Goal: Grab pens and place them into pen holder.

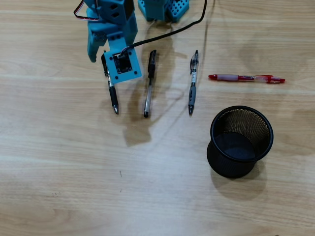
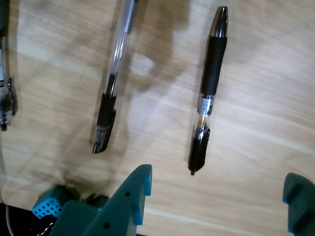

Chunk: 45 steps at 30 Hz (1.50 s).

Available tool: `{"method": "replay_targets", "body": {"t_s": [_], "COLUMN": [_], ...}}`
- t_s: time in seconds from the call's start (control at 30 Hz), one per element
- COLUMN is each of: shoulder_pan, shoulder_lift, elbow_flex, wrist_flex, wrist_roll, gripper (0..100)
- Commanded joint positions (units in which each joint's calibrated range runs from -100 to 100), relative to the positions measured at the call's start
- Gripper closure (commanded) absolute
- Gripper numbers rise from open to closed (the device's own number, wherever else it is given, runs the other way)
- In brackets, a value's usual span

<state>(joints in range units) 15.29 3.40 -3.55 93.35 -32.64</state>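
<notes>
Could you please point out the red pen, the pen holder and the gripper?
red pen (image 1: 246,78): overhead view, mid-barrel.
pen holder (image 1: 216,118): overhead view, left rim.
gripper (image 2: 216,189): wrist view, gap between open fingertips.

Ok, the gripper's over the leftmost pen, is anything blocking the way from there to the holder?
On the table, yes: two more black pens lie between the leftmost pen and the pen holder in the overhead view. A lifted carry should clear them. Nothing sits between the open gripper and that pen.

A light wooden table (image 1: 74,187) with a black cable (image 1: 167,33).
</notes>
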Motion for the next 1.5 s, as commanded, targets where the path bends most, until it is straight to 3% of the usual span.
{"method": "replay_targets", "body": {"t_s": [0.0,0.23,0.57,1.13,1.23,1.37,1.47], "shoulder_pan": [0.3,2.3,4.0,3.2,3.2,3.2,3.1], "shoulder_lift": [3.9,8.8,9.0,9.2,9.0,9.0,8.9], "elbow_flex": [-2.3,-1.0,17.1,26.8,26.4,25.4,24.5], "wrist_flex": [-3.9,-10.3,-26.7,-34.1,-34.1,-34.1,-34.0], "wrist_roll": [0.2,1.9,1.5,-0.3,-0.3,-0.1,-0.1], "gripper": [70,70,70,76,82,99,98]}}
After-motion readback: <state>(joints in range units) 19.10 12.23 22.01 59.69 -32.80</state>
